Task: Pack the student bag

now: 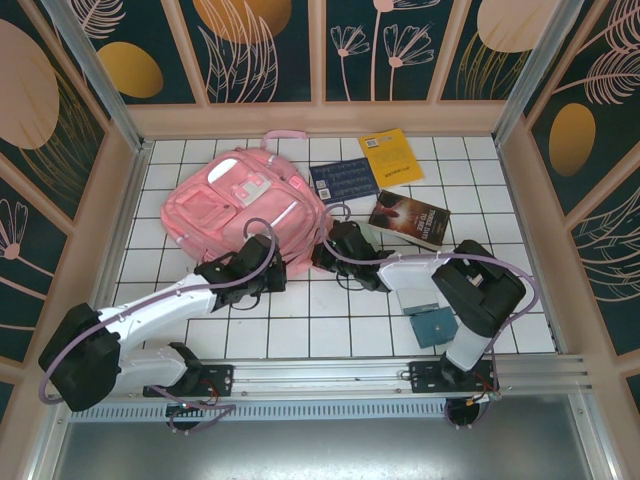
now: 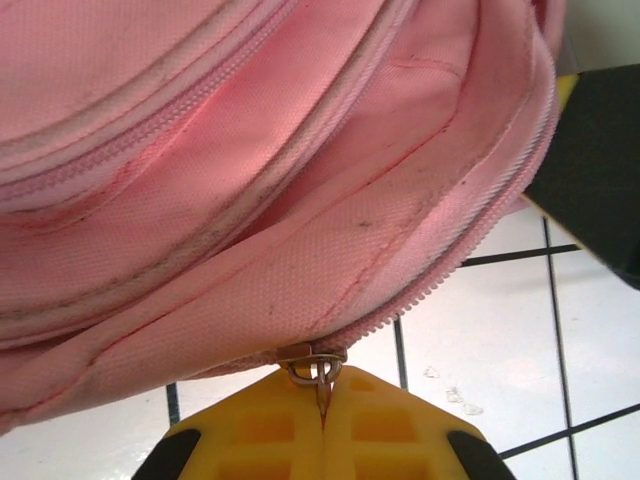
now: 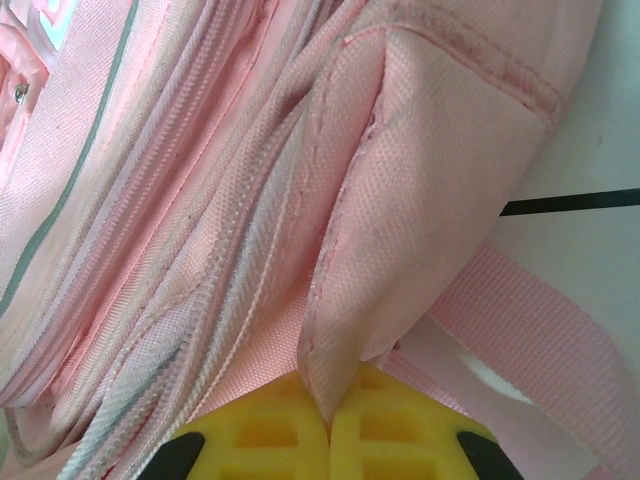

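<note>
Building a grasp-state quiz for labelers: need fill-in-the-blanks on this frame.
1. The left gripper is shut on the student bag's metal ____.
2. The right gripper is ____ on a pink fabric flap of the bag.
3. The book farthest from the arm bases has a ____ cover.
4. The teal pouch lies by the ____ arm's base.
Missing: zipper pull; shut; yellow; right.

**Our three viewpoints**

From above and behind the arms (image 1: 170,310) we look down on the whole surface (image 1: 330,330). Our wrist cameras sit tight against the backpack (image 1: 235,205), each looking over its own fingers (image 2: 265,430); all three views share it.
</note>
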